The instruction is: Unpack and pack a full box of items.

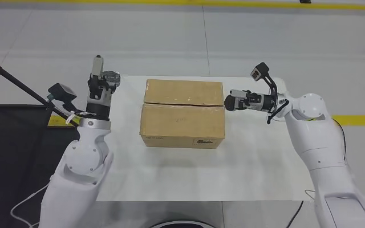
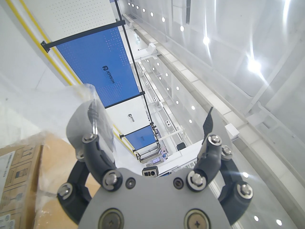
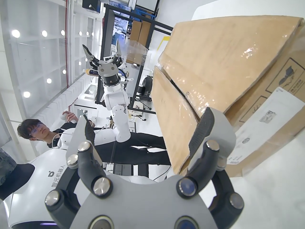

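Top view: box (image 1: 181,114) sits shut. Left claw (image 2: 150,110), wide, points up, maybe to hold stuck tape (image 2: 85,91) away. Right claw (image 3: 145,117), wide, sits by the flaps (image 3: 214,55).

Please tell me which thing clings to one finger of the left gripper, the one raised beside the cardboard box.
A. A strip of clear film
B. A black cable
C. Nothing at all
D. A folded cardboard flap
A: in the left wrist view, a crinkled strip of clear film wraps over one finger of the open left gripper, and the right wrist view shows it hanging from that finger too.
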Available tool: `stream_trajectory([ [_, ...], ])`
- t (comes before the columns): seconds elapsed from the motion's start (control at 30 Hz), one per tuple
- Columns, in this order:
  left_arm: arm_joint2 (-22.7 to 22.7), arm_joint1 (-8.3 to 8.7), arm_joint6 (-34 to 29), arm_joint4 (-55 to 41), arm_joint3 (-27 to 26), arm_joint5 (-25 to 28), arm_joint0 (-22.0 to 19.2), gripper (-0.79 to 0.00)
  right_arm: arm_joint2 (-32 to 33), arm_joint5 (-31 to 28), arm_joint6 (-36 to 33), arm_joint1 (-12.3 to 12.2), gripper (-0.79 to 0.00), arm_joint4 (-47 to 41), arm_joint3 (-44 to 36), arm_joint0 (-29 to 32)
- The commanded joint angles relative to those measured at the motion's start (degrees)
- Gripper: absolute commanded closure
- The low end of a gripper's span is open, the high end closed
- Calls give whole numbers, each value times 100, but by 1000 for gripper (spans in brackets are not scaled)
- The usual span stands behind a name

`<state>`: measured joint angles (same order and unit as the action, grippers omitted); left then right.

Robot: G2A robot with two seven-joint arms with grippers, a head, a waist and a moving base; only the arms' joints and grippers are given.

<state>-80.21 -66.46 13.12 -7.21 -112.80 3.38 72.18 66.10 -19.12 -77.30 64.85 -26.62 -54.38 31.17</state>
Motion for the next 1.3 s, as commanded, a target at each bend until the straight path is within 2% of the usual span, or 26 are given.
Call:
stream_trajectory([
  [0.0, 102, -20, -27, 151, -72, 10, -33, -785, 130, 51, 11, -56, -785, 13, -168, 143],
  [0.13, 304, -65, -202, 140, -129, 101, -143, -785, 323, 123, 37, -140, -785, 39, -404, 365],
  [0.7, 1068, -266, -594, 474, 190, 118, -653, -785, 800, 263, 95, -363, -785, 72, -907, 943],
  [1.27, 1790, -488, -1036, 654, 709, 17, -1100, -785, 975, 168, 81, -469, -785, -55, -799, 1168],
])
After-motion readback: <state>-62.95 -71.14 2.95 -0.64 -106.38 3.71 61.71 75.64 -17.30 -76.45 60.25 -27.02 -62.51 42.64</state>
